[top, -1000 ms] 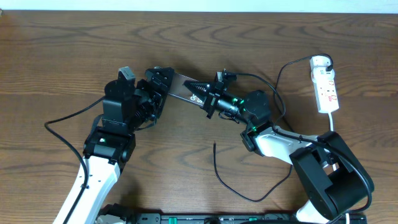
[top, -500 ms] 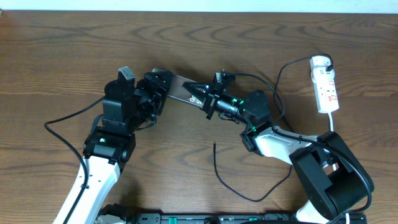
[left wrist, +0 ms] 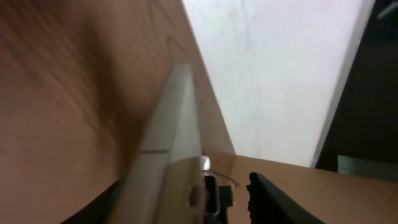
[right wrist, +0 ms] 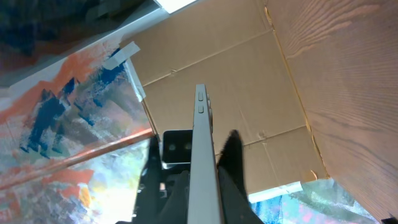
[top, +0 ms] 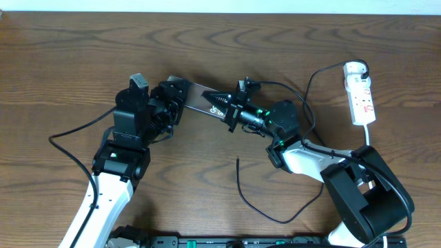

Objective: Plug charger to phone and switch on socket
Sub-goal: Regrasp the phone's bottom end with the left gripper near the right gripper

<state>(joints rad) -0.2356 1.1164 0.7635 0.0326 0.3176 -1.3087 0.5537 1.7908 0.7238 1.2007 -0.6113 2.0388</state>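
Note:
The phone [top: 200, 96] is held off the table, broad face up, between the two arms. My right gripper [top: 220, 104] is shut on its right end; in the right wrist view the phone's grey edge [right wrist: 202, 168] stands clamped between the black fingers [right wrist: 231, 162]. My left gripper [top: 179, 97] is at the phone's left end, open. In the left wrist view the phone [left wrist: 171, 137] is blurred, with a gap to the right finger [left wrist: 273, 202]. The charger's connector tip [top: 238, 160] lies loose on the table. Its round white plug head [top: 355, 67] sits in the socket strip [top: 363, 98].
The charger's thin black cable [top: 275, 219] loops along the front of the table below the right arm. The strip's white cord [top: 367, 134] runs down toward the right arm's base. A black robot cable [top: 76, 131] trails left of the left arm.
The left gripper has begun to close at the phone's end. The right gripper, phone and cable have stayed where they were.

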